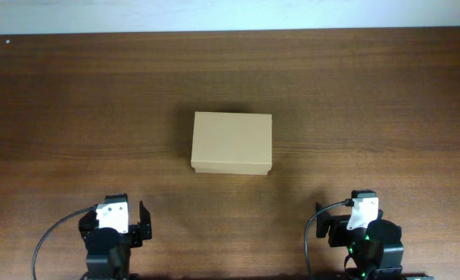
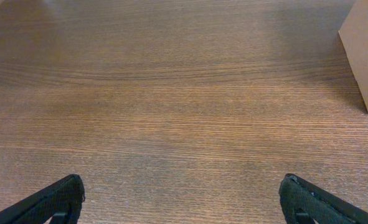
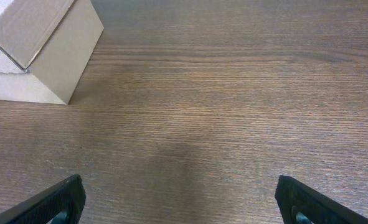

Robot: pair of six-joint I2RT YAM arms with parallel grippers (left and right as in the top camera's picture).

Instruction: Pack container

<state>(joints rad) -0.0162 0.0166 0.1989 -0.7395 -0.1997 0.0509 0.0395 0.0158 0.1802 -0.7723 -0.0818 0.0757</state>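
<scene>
The container [image 1: 231,143] is a plain tan cardboard box with its lid shut, lying at the middle of the wooden table. Its corner shows at the right edge of the left wrist view [image 2: 365,50] and at the top left of the right wrist view [image 3: 43,53]. My left gripper [image 2: 182,200] is open and empty over bare wood near the front edge, left of the box. My right gripper [image 3: 179,198] is open and empty near the front edge, right of the box. Both arms [image 1: 113,233] [image 1: 363,233] sit well short of the box.
The brown wooden table [image 1: 74,117] ends at a pale wall strip [image 1: 230,14] at the back. Nothing else lies on the table in view.
</scene>
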